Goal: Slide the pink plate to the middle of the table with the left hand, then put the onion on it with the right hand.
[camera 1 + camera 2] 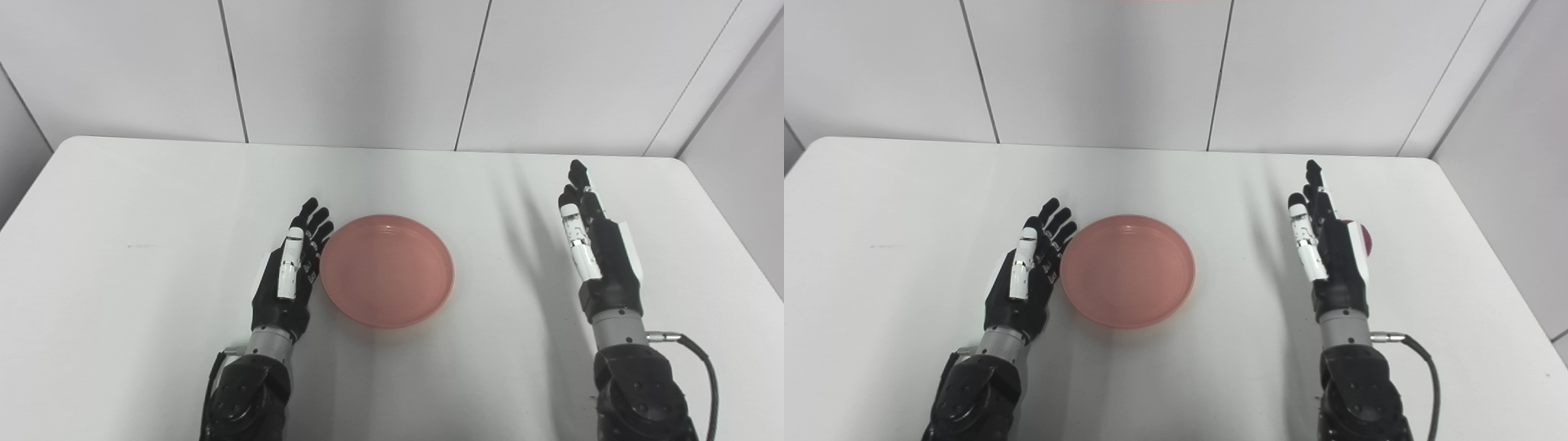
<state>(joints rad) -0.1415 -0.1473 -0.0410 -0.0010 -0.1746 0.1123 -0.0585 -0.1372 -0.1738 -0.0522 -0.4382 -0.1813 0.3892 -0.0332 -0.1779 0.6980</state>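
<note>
The pink plate (pixel 387 270) sits flat near the middle of the white table (pixel 153 202), well clear of every table edge, with bare tabletop open beyond it toward the wall and on both sides. The left hand (pixel 290 275) stands edge-on just beside the plate's left rim, fingers straight and spread, grasping nothing; whether its fingertips touch the rim cannot be told. Well to the right of the plate, the right hand (pixel 1331 251) also stands edge-on with fingers extended, empty. The onion (pixel 1364 239), dark red, shows only as a sliver in the right eye view, just behind that hand on the side away from the plate.
</note>
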